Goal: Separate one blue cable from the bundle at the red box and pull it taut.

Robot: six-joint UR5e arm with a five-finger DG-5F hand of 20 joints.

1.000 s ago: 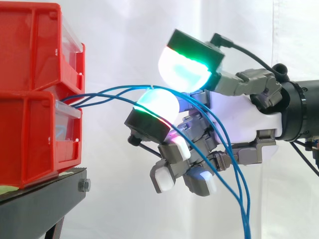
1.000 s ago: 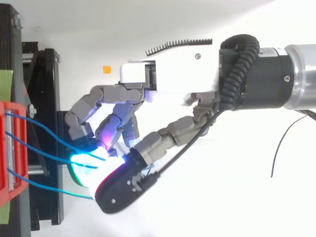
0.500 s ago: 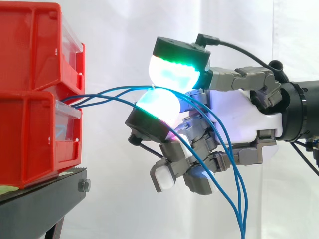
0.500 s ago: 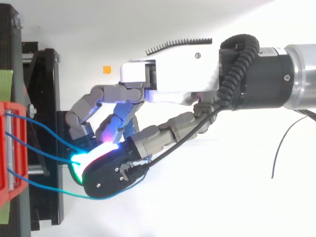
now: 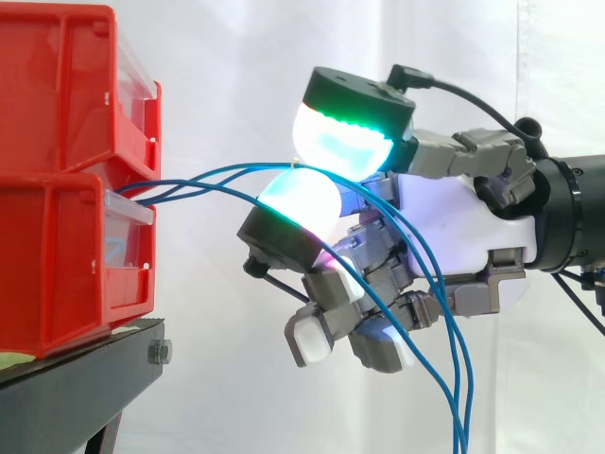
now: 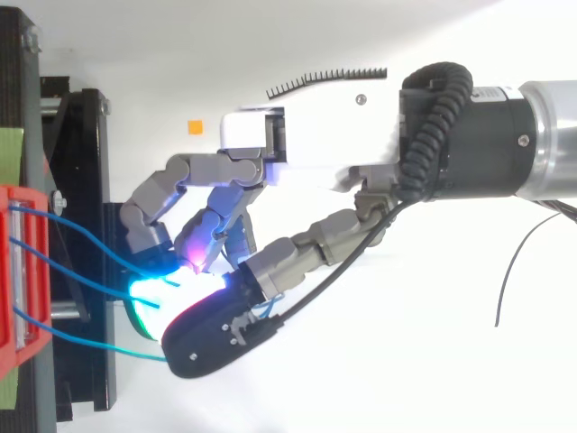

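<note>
Blue cables (image 5: 198,180) leave the front of the red box (image 5: 57,265) on the black stand (image 5: 76,369), arch across the open gap into the robot hand (image 5: 454,236), and then hang down past the palm to the bottom edge of the side view. The top view shows them fanned apart where they exit the red box (image 6: 13,280).

Robot hand: its fingers are curled. The upper pad (image 5: 345,142), glowing green, meets the lower pad (image 5: 298,199) only at its near corner. The topmost blue cable (image 5: 236,168) runs into that junction, so it appears to be pinched there. The other cables pass over the lower pad and in front of the curled fingers below.

Change noted: a second ago the two pads met only at the near corner. Half a second ago the upper pad had come down squarely onto the lower one. Now it has rolled back towards the wrist and lifted slightly, so the contact is reduced to an edge. In the top view, the black back of that fingertip has likewise moved away from the red box.

Assessment: the grip looks lighter than it was at the previous check, and whether it would hold under a pull cannot be confirmed. Separation is incomplete, since the remaining cables are still hanging in front of the fingers. No cable is taut; all of them bow between box and pads.
</note>
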